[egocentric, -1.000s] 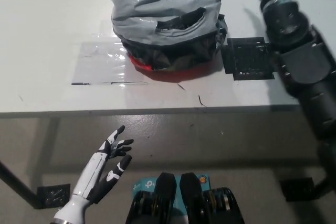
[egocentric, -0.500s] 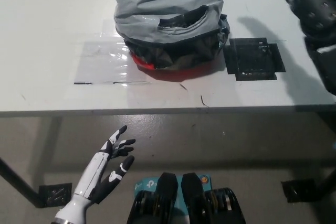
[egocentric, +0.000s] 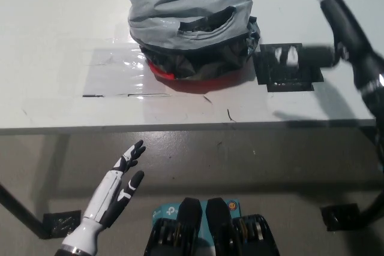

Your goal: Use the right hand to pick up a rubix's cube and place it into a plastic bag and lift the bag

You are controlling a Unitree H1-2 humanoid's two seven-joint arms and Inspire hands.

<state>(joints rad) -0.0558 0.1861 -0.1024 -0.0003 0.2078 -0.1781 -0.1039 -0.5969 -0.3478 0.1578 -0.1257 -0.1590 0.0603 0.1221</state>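
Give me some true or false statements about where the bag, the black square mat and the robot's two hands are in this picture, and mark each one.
1. The grey plastic bag sits on the white table. True.
2. The white left hand rests on the table top. False: it hangs below the table edge at the lower left, fingers apart, holding nothing.
3. A black square mat lies to the robot's right of the bag. True.
4. The black right hand is inside the bag. False: it is blurred over the black mat, beside the bag.
5. Something red shows under the bag's lower edge. True.
6. A cube lies in plain sight on the table. False: none is visible.
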